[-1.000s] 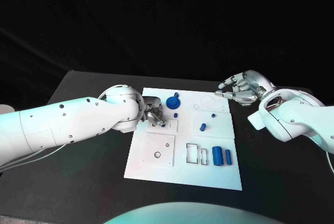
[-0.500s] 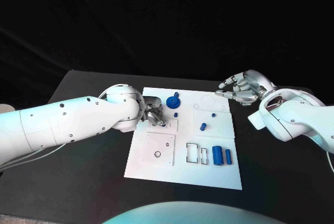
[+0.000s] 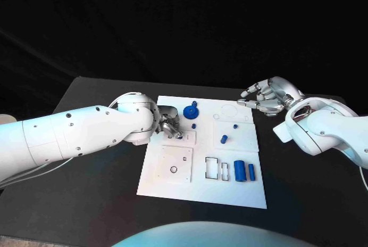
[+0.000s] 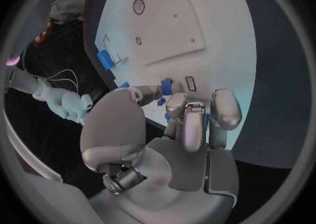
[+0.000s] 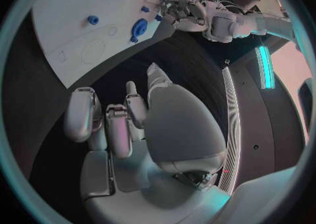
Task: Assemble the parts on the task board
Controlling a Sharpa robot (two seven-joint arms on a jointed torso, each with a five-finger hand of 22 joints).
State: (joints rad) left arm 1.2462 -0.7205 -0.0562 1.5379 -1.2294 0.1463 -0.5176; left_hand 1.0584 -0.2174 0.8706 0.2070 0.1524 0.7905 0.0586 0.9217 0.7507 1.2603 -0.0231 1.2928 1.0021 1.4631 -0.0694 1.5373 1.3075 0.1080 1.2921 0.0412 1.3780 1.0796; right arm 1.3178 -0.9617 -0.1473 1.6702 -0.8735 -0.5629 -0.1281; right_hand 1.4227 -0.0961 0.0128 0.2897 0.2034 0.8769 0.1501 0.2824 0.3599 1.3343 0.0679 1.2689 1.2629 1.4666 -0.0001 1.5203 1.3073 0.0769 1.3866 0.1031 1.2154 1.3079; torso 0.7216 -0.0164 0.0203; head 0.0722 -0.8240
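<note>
Over the black bench (image 3: 92, 92), the robot's left hand (image 3: 170, 125) reached onto the left part of the white task board (image 3: 201, 194), its fingers bunched close around a small blue part (image 4: 167, 87) that the left wrist view showed at the fingertips, apparently pinched there for seating in the board, though how firm the hold was could not be told. Just beyond those fingers a blue disc-shaped part (image 3: 191, 113) with a knob lay on the board's far-left area, seemingly next in reach. The right hand (image 3: 265, 98) hung above the bench off the board's far-right corner, its fingers curled loosely and holding nothing, likely kept clear so as not to crowd the left arm's work. A short blue peg (image 3: 224, 139) stood near the board's middle, and a blue cylinder (image 3: 240, 171) beside a thin blue bar (image 3: 251, 173) lay at the near-right, next to two empty rectangular slots (image 3: 215, 169), suggesting most of the assembly was not yet done.
</note>
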